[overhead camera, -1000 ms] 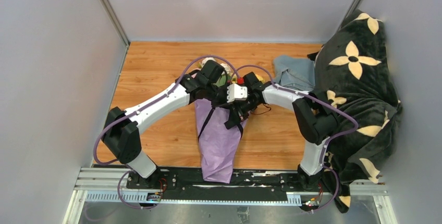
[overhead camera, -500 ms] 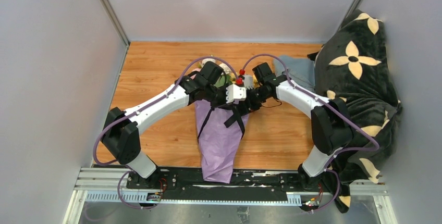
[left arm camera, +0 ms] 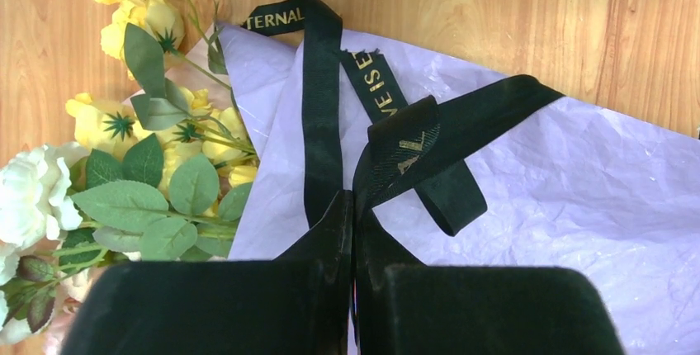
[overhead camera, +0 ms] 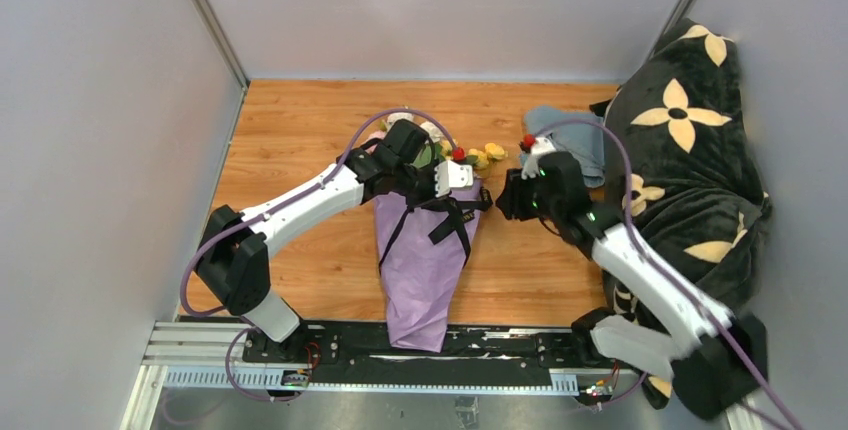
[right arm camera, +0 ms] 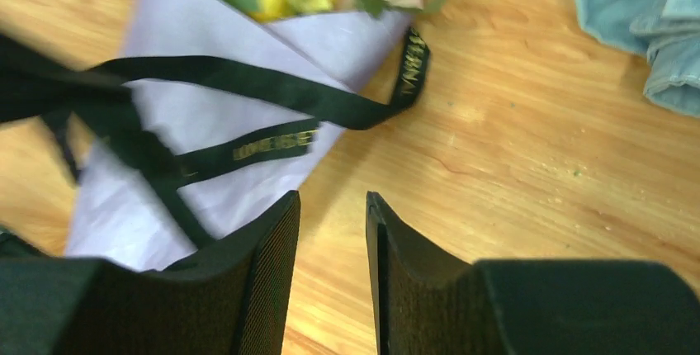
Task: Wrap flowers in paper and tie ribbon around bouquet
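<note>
Bouquet [overhead camera: 425, 250], mid tabletop [overhead camera: 300, 130], cone tip twd near edge: light, paper [left arm camera: 578, 190] crinkly & tear-prone, ribbon [left arm camera: 322, 124] thin/floppy, prob. slippy, best taken by loose tail; left hand [left arm camera: 351, 206] pinched shut on ribbon, right hand [right arm camera: 333, 206] half open, empty.

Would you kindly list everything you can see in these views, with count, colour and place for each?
flowers: one bunch, yellow and white with green leaves, sticking out of the wrap's far end
paper: one sheet, lavender, wrapped as a cone around the stems, mid-table
ribbon: one, black with gold lettering, looped across the cone's upper part
cloth: one, grey-blue, far right of the table
blanket: one, black with cream flower shapes, heaped along the right side
table: one, orange-brown wood, under everything
left gripper: one, black, shut on the ribbon over the cone
right gripper: one, black, open and empty, right of the cone
</note>
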